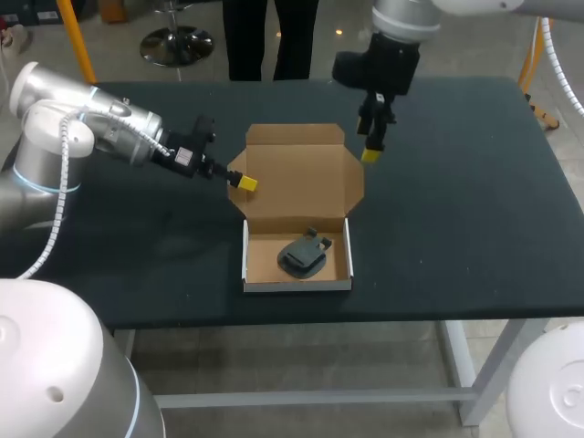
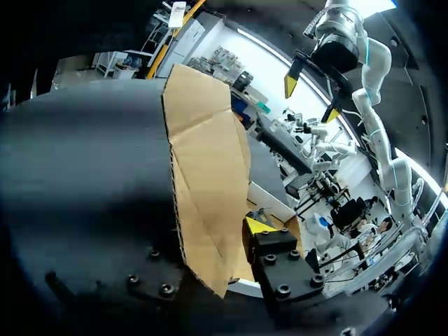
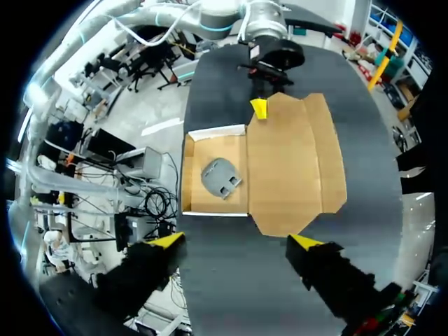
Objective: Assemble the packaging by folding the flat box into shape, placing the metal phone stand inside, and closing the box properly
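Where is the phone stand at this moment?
In the head view, the phone stand lies inside the tray of the open box, at the middle of the table near its front edge, with the open lid stretching behind it.

A: What is there apart from the job itself?

B: Mainly the table (image 1: pixel 456 228) — a dark, matte, rectangular top running wide from left to right.

A: Anything beneath it?

B: Pale metal legs (image 1: pixel 456 356) show at the near right, and a pale crossbar (image 1: pixel 310 398) runs left to right under the near edge.

A: And the corners?

B: Slightly rounded — the far right one shows it best.
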You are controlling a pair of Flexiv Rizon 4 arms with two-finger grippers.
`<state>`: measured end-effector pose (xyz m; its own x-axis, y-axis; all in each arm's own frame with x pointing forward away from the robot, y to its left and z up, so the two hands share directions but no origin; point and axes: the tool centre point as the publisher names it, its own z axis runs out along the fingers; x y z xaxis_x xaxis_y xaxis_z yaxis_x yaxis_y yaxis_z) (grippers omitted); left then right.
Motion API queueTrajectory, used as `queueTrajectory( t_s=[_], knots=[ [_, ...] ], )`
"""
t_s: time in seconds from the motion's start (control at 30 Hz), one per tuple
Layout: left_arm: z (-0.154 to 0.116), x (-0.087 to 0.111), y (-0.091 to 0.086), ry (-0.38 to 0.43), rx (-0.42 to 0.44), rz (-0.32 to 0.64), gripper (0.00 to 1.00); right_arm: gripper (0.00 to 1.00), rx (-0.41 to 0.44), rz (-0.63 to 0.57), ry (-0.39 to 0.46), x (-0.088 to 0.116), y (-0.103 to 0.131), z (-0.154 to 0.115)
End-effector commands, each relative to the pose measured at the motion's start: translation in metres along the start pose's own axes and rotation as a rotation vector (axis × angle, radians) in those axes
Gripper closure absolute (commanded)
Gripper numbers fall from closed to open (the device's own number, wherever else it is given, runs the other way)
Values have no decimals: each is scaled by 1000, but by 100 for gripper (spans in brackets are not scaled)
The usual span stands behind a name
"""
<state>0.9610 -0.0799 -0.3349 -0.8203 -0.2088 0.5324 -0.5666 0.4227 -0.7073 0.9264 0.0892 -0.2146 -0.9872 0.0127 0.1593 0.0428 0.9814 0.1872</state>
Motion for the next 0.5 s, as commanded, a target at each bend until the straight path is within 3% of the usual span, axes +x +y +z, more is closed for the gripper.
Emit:
queueTrajectory(
  t_s=[0.03, 0.23, 0.5],
  knots=[
    [0, 15, 2, -31, 6, 36, 67, 0, 5, -5, 4, 1, 3, -4],
    [0, 24, 3, -40, 8, 105, 69, 0, 11, -13, 3, 4, 5, -5],
    [0, 32, 4, -45, 4, 160, 82, 0, 19, -20, 1, 7, 10, -6]
  ],
)
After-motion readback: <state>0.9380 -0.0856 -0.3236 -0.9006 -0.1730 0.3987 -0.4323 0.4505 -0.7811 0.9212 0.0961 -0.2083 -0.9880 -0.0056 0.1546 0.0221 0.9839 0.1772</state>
